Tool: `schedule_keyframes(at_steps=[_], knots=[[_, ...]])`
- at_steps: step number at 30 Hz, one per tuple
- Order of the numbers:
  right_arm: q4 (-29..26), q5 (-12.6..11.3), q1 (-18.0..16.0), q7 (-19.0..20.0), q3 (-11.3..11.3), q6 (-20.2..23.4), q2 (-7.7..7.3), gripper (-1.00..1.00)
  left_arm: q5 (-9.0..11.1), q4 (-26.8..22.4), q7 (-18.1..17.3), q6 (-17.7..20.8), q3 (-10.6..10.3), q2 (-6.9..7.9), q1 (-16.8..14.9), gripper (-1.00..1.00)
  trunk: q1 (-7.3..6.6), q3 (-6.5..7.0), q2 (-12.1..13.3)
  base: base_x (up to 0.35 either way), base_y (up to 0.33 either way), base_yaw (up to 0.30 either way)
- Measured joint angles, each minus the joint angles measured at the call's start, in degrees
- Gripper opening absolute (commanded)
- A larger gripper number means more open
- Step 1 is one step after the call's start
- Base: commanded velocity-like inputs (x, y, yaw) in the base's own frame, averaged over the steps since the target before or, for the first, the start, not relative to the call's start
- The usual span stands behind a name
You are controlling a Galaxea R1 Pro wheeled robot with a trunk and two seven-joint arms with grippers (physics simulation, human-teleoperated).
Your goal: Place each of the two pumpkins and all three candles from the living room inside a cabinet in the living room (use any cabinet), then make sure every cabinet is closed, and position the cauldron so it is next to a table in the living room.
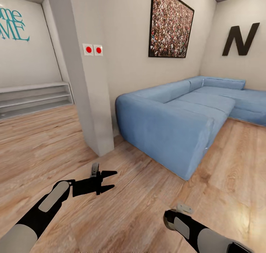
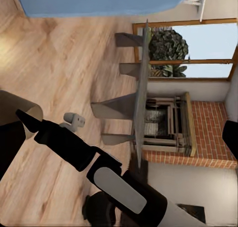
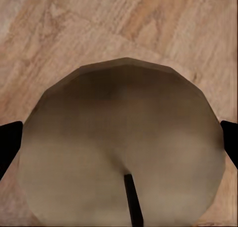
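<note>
Blue sofa [image 1: 177, 116], wood floor [image 1: 48, 142]

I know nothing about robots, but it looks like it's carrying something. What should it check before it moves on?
1. Candle held between the right gripper's fingers: ok.
2. Left gripper open, holding nothing: ok.
3. Both arms apart from the blue sofa and the wall pillar: ok.
4. Glass-topped table located, near the brick fireplace: ok.
5. A cabinet drawer open and ready for the candle: cannot tell.
</note>
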Motion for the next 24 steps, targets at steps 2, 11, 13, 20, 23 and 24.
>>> schedule_keyframes(at_steps=[2,11,13,20,23,24], knots=[[0.0,0.0,0.0,0.0,0.0,0.0,0.00,-1.00,0.0,0.0,0.0,0.0,0.0,-0.03,0.0,1.00,-0.05,0.51,0.0,-0.274,0.001,-0.273],[0.0,0.0,0.0,0.0,0.0,0.0,0.00,-1.00,-0.3,0.0,0.0,0.0,0.0,-0.01,0.0,1.00,-0.31,2.80,0.1,-0.141,0.000,-0.273],[0.0,0.0,0.0,0.0,0.0,0.0,-0.01,-1.00,-0.3,-0.1,0.0,0.0,0.0,-0.07,0.0,1.00,-0.36,3.31,0.2,-0.010,0.000,-0.273],[0.0,0.0,0.0,0.0,0.0,0.0,0.03,-1.00,-0.2,-0.2,-0.1,0.0,0.1,-0.04,0.0,1.00,-0.55,5.09,0.3,-0.002,0.000,-0.273],[0.0,-0.1,0.0,0.0,0.0,0.0,-0.01,-1.00,-0.1,-0.2,-0.1,0.0,0.1,0.09,0.0,1.00,-0.54,5.19,0.3,0.000,0.000,-0.273],[0.0,-0.1,0.0,0.0,0.0,0.0,-0.02,-1.00,-0.1,-0.2,-0.1,0.0,0.1,0.09,0.0,1.00,-0.54,5.23,0.3,0.000,0.000,-0.273]])
